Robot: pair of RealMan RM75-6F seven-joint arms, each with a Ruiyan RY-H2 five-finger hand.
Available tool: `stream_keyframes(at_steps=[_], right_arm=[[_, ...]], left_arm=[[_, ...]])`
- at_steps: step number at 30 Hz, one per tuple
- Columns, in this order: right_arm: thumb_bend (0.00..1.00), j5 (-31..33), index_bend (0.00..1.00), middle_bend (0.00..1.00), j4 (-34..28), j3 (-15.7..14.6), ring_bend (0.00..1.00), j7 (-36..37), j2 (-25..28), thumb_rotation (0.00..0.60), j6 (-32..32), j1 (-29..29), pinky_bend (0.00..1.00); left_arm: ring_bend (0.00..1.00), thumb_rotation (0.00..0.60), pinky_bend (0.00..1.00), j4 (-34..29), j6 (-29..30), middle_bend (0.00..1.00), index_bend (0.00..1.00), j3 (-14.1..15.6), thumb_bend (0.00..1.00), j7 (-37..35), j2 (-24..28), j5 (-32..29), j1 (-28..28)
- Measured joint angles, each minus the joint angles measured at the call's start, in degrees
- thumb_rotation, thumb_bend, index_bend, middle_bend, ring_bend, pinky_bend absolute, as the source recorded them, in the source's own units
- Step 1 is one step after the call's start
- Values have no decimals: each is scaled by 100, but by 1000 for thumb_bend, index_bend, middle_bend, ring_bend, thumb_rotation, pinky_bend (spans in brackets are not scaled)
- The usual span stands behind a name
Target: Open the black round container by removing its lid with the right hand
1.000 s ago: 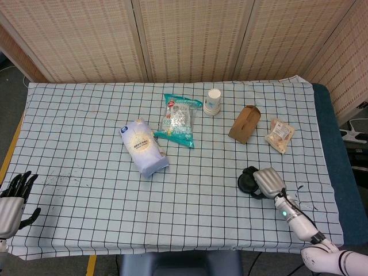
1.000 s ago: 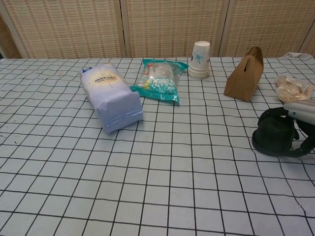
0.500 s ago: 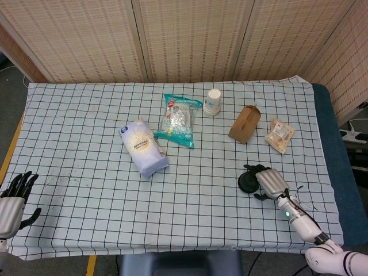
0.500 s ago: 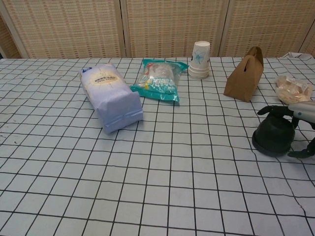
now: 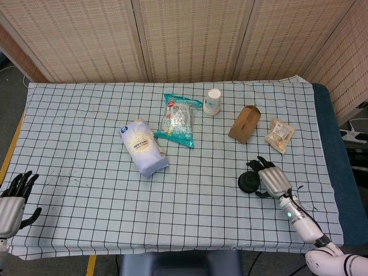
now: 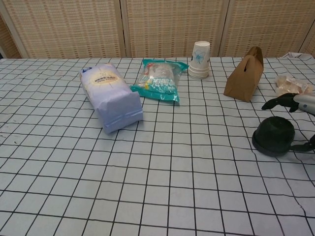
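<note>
The black round container stands on the checked cloth at the right, lid on. My right hand is just to its right and slightly above it, fingers spread apart and holding nothing; dark fingertips reach over the container's far side without touching it. A thumb tip shows low beside the container. My left hand rests open at the table's near left corner, empty.
A brown paper box and a snack packet lie behind the container. Stacked paper cups, a green bag and a white bag sit further left.
My right hand has let go of the container, opened its fingers and pulled back to the right and upward. The container stays in place with its lid on.
</note>
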Motion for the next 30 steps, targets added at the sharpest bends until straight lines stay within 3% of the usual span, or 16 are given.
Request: stream_keyframes(at_steps=[15, 30], right_arm=[[86, -272, 448, 440, 323, 54, 294, 172, -273, 600, 318, -117, 331], [86, -242, 476, 459, -367, 228, 316, 171, 207, 600, 599, -228, 348]], left_arm=[[9, 600, 337, 10, 7, 0, 65, 0, 303, -10, -2, 8, -1], [9, 600, 337, 9, -16, 0, 65, 0, 302, -2, -4, -10, -8]])
